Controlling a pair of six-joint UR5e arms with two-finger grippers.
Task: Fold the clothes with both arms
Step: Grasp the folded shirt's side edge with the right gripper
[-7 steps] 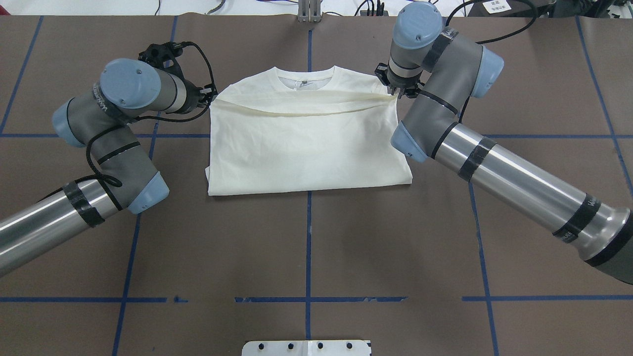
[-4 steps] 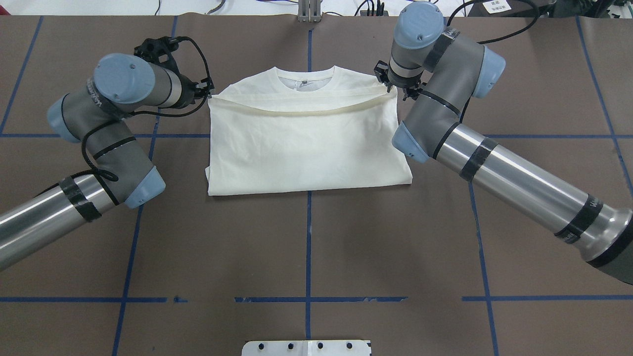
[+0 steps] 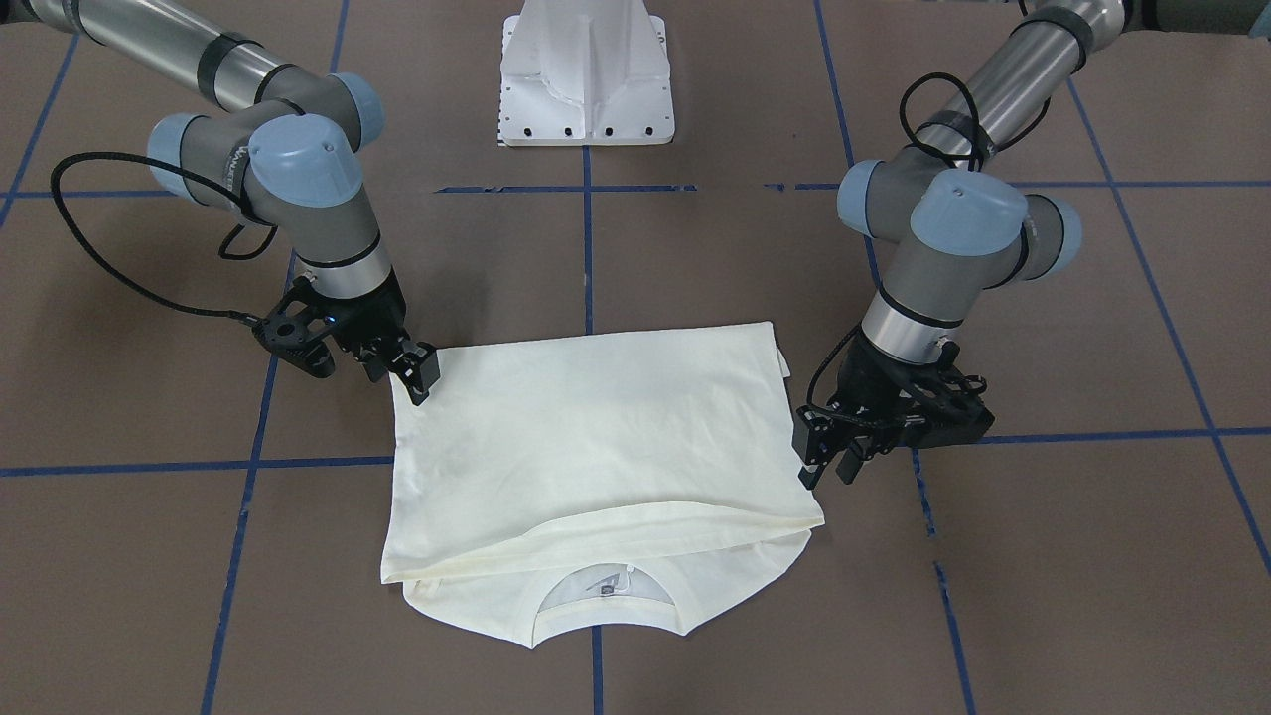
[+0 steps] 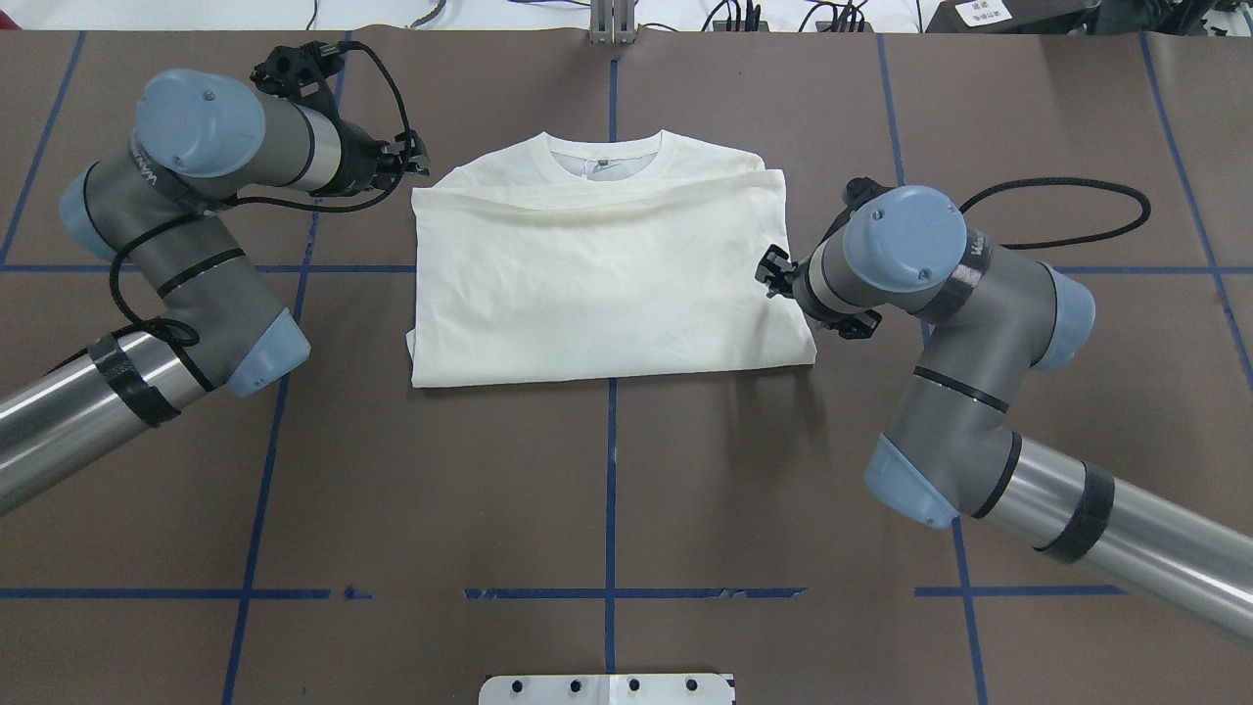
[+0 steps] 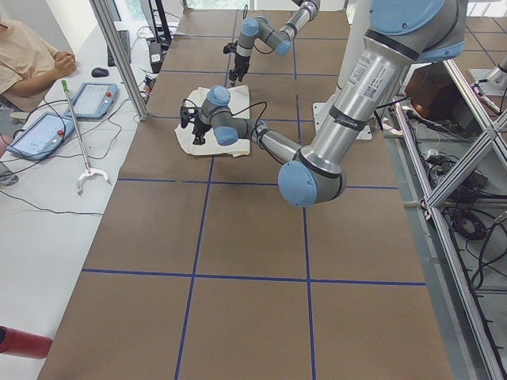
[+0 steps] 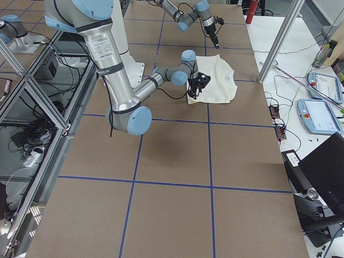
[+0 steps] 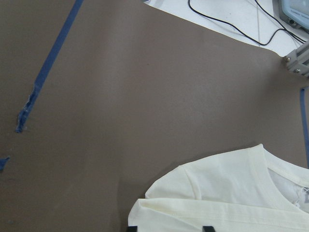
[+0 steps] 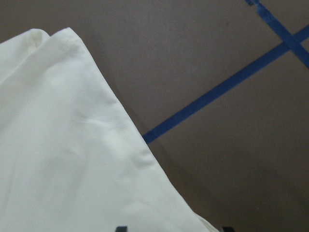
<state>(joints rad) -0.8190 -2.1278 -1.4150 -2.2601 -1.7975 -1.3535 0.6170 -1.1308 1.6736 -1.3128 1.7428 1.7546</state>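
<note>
The cream T-shirt (image 4: pixel 607 284) lies folded on the table, plain side up, with its ribbed collar (image 4: pixel 604 147) at the far edge and the hem folded up just short of it. No print shows. My left gripper (image 4: pixel 416 162) is open and empty, just off the shirt's far left corner; in the front-facing view (image 3: pixel 829 462) it hovers beside that corner. My right gripper (image 4: pixel 773 274) is open and empty at the shirt's right edge, also seen in the front-facing view (image 3: pixel 417 375). The right wrist view shows the shirt's edge (image 8: pixel 63 145) under the spread fingertips.
The white pedestal base (image 3: pixel 586 89) stands at the robot's side of the table. Blue tape lines (image 4: pixel 612 490) cross the brown table cover. Tablets and a seated person (image 5: pixel 28 63) are beyond the far edge.
Both grippers have let go of the hem they held stretched near the collar, and it now lies flat. The left gripper has risen a little. The right has moved back along the shirt's right edge.
</note>
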